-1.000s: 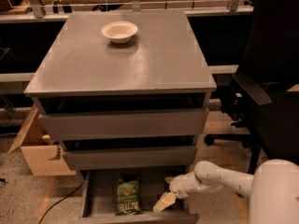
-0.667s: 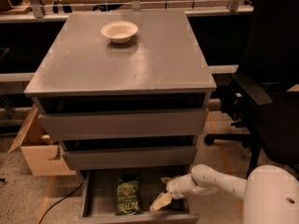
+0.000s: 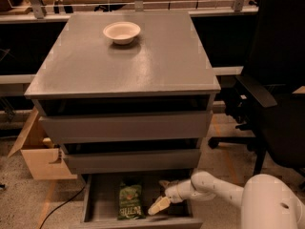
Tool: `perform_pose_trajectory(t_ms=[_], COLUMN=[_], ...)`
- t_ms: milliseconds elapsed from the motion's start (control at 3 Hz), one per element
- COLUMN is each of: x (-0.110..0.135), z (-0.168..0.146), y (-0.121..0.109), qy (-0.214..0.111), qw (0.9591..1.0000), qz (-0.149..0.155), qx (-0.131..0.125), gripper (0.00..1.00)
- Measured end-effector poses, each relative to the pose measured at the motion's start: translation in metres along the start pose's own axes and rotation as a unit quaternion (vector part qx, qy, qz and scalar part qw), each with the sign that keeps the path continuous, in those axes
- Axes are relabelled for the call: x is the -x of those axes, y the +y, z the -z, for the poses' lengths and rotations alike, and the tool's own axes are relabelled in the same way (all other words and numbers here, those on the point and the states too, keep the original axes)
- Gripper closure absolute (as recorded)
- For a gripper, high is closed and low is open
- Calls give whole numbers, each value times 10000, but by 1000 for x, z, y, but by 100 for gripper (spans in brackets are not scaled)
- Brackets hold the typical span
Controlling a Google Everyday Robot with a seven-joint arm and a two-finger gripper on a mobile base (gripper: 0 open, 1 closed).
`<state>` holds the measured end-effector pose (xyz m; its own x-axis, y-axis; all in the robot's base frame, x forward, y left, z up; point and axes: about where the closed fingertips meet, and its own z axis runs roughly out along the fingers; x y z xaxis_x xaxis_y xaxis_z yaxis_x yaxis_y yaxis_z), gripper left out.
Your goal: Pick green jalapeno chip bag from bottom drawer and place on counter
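Observation:
The green jalapeno chip bag (image 3: 130, 200) lies flat inside the pulled-out bottom drawer (image 3: 101, 200), left of the drawer's middle. My gripper (image 3: 162, 195) reaches in from the right and is down inside the drawer, just right of the bag and very near its right edge. Its fingers are spread, and one pale fingertip (image 3: 157, 206) points toward the bag's lower right corner. Nothing is held. The grey counter (image 3: 143, 66) tops the cabinet above the two shut slimmer drawers.
A white bowl (image 3: 122, 32) sits at the back of the counter. An open cardboard box (image 3: 40, 152) stands on the floor left of the cabinet. A black office chair (image 3: 274, 104) stands close on the right. A cable (image 3: 59, 205) runs across the floor at the lower left.
My gripper has moved left inside the drawer, closer to the chip bag. The bag and the drawer have not moved.

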<state>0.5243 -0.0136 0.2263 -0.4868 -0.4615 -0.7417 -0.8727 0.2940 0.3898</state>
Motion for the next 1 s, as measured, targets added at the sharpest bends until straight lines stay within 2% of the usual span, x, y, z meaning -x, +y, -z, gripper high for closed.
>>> perform_pose_trajectory(t_ms=[333, 667, 1000], x=[-2, -1, 0], z=[-19, -41, -65], y=[-7, -15, -22], qy=[-49, -231, -400], qw=[9999, 9991, 9978], qz=[164, 347, 492], qx=[-21, 31, 214], gripper=[0, 0, 0])
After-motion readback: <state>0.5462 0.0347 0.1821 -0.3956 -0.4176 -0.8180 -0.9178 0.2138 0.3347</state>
